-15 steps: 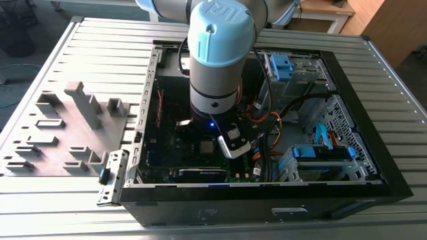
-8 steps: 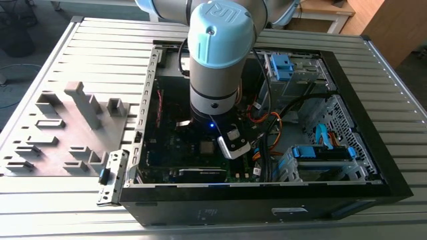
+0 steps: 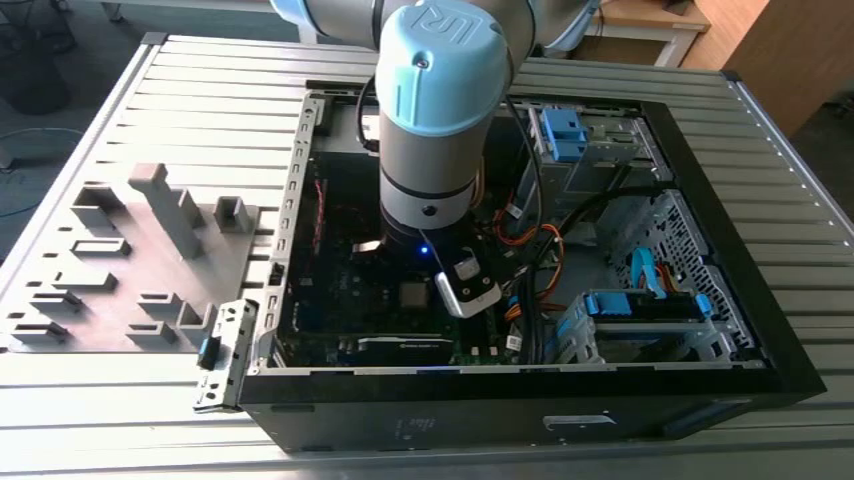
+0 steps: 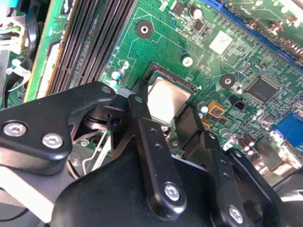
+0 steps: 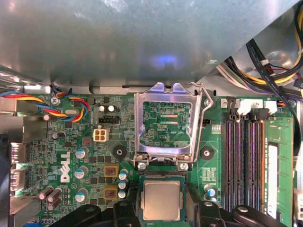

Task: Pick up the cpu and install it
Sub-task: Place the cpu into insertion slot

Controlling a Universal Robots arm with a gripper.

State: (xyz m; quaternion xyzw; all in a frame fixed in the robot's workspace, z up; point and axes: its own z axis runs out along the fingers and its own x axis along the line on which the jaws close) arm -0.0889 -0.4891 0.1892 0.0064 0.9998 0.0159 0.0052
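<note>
Fingers (image 4: 142, 118) pinch the cpu (image 4: 166, 98) by two opposite edges, right at the socket (image 4: 175, 78), whose lid (image 5: 140, 123) stands open. I judge it nearly seated. I'd hold it level, match its notches to the socket keys, and lower it straight, without pressing or sliding.

Slatted table (image 3: 200, 90): computer case (image 3: 400, 428), grey tray (image 3: 114, 305)

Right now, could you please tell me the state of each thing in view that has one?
cpu: flat at the open socket, uncovered.
load plate: swung up, open.
lever: released, raised.
gripper: low over the cpu.
case: lying on its side, open on top.
</note>
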